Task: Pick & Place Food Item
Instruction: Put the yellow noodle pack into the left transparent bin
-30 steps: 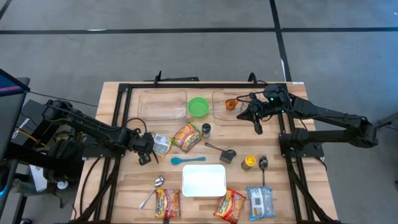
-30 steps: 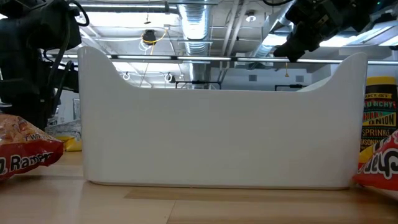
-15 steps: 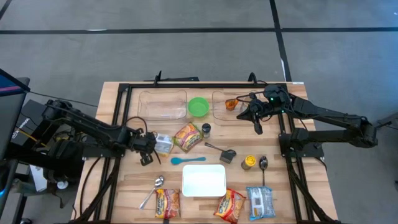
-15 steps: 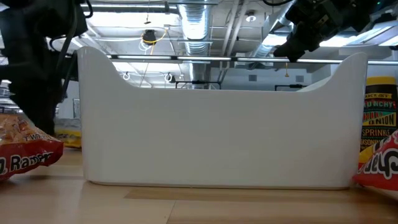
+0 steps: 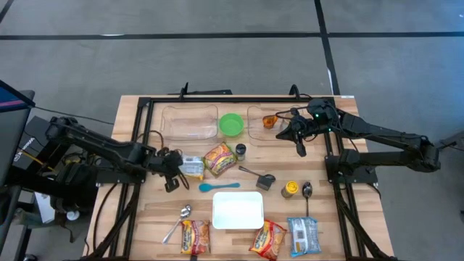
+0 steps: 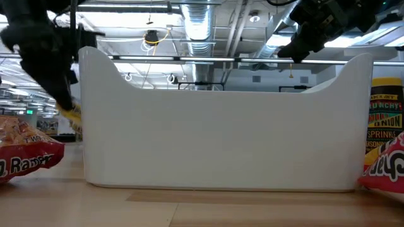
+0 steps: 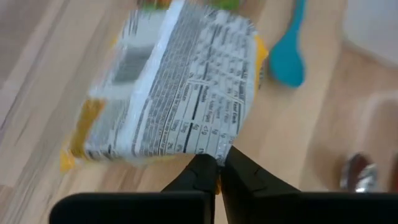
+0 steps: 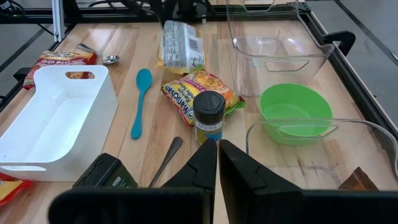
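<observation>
left claw (image 7: 217, 171) pinches the noodle packet (image 7: 174, 99) by its edge, lifted; next, carry it to the white bin (image 5: 238, 210).

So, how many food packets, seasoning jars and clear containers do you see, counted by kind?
Food packets: 5
Seasoning jars: 2
Clear containers: 2
Total: 9

2 matte black jointed arms; loose black cables along the left arm (image 5: 101, 151); green light on the right arm (image 5: 377, 138).
</observation>
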You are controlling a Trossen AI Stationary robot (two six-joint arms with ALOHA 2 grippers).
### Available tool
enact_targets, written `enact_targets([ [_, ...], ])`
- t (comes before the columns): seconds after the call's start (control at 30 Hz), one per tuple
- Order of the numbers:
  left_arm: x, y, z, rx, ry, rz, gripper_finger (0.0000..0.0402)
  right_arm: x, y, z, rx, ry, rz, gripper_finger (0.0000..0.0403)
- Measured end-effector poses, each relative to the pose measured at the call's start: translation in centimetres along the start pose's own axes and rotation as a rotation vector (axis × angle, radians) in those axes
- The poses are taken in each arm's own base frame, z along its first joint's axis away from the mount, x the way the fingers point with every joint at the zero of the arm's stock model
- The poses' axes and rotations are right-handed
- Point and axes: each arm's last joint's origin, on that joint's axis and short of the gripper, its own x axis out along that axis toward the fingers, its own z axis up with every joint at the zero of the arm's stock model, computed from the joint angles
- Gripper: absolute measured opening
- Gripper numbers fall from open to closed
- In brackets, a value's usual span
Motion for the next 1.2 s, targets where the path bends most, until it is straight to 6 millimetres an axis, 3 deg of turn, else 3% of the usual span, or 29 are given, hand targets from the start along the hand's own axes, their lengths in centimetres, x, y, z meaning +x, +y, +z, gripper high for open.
enact_targets([
  [0.43,-4.6,0.7,1.2,-0.101,-0.380,-0.139,0.0005,0.0,0.0,0.0,0.000,0.000,-0.001,0.0013],
  [0.67,-6.3,0.7,2.4,-0.035,-0.622,-0.110,0.0005,0.0,0.0,0.0,0.000,0.000,-0.002,0.0013],
  [0.97,-7.7,0.9,4.1,0.010,-0.895,0.198,0.0005,0.0,0.0,0.0,-0.008,0.000,-0.002,0.0013],
  [1.2,-8.4,1.3,4.5,-0.027,-0.963,0.417,0.0005,0.0,0.0,0.0,-0.008,0.000,-0.002,0.0013],
])
